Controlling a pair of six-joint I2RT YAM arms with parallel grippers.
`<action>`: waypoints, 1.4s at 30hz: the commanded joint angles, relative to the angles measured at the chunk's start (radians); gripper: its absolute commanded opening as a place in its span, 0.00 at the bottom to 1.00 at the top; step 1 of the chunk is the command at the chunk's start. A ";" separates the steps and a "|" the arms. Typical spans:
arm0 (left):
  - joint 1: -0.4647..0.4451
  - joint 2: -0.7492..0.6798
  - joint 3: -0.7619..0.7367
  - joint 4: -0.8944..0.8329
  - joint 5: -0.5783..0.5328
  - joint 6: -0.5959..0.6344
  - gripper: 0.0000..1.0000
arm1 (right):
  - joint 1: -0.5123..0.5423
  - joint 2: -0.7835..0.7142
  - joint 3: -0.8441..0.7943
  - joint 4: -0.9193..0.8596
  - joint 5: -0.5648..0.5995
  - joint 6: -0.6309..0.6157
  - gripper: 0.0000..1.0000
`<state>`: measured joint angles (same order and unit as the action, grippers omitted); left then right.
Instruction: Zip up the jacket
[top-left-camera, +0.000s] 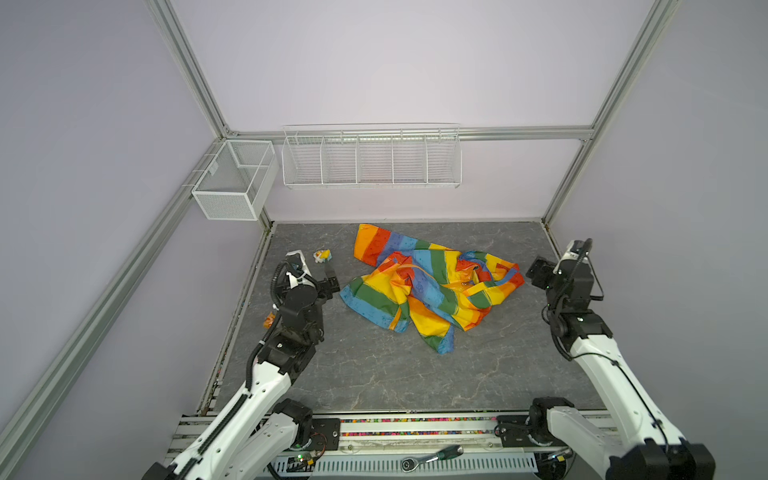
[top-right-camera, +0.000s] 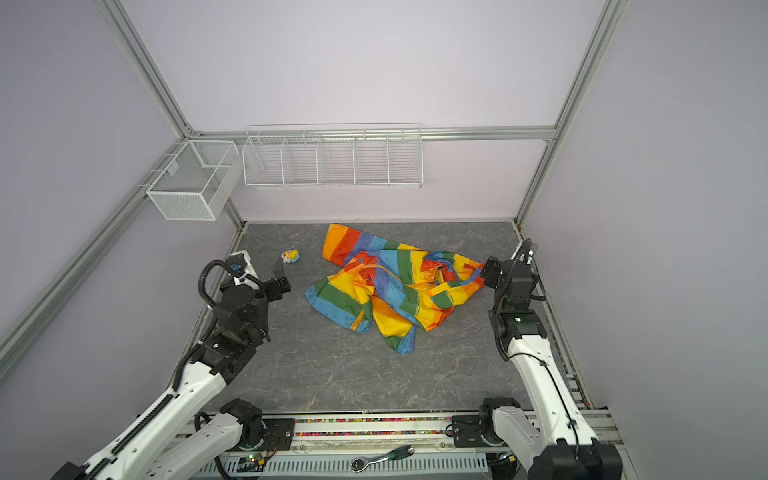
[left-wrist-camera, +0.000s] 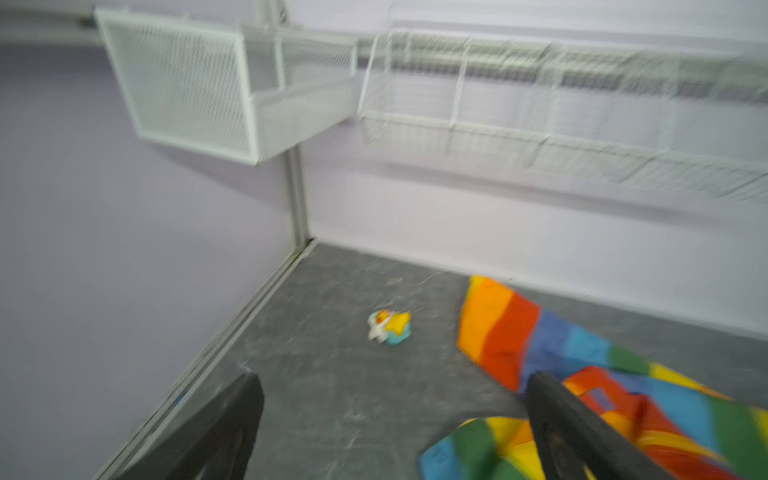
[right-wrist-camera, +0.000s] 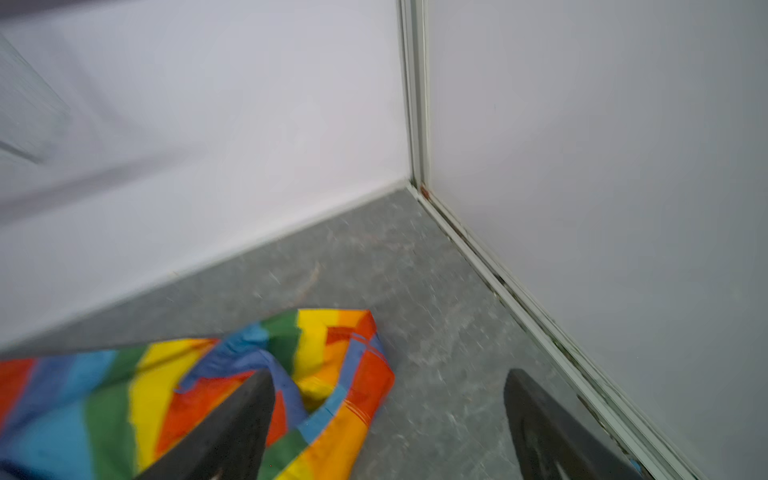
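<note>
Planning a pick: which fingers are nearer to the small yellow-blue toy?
Left. The left fingers are high above the table on the toy's side; the right fingers are on the far side of the jacket.

You're in robot lab cell: aluminium frame (top-left-camera: 519, 134), plain lilac wall panels (top-left-camera: 395, 62), wire rack (top-left-camera: 371, 160) far wall, mesh basket (top-left-camera: 232, 183) far left, ratchet (top-left-camera: 432, 457) near edge.

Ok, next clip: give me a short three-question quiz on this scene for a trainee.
1. True or false: the jacket lies crumpled on the table, held by neither the left tool nor the right tool.
2. In both top views the small toy sits: A) left of the jacket, apart; B) on it; C) in the left tool.
3. Fill in: both tools stand ____.
Key: 1 true; 2 A; 3 open.
</note>
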<state>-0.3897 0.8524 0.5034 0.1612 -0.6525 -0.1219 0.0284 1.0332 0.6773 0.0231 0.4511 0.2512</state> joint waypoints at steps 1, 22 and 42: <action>0.117 0.030 -0.173 0.228 -0.108 -0.032 0.99 | -0.002 0.045 -0.139 0.168 0.078 -0.081 0.89; 0.308 0.677 -0.121 0.732 0.248 0.048 0.99 | 0.002 0.486 -0.306 0.845 -0.145 -0.236 0.88; 0.315 0.699 -0.126 0.775 0.255 0.052 0.99 | 0.005 0.498 -0.299 0.854 -0.143 -0.242 0.89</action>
<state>-0.0830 1.5429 0.3748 0.9268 -0.4065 -0.0807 0.0391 1.5356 0.3710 0.8730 0.3202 0.0288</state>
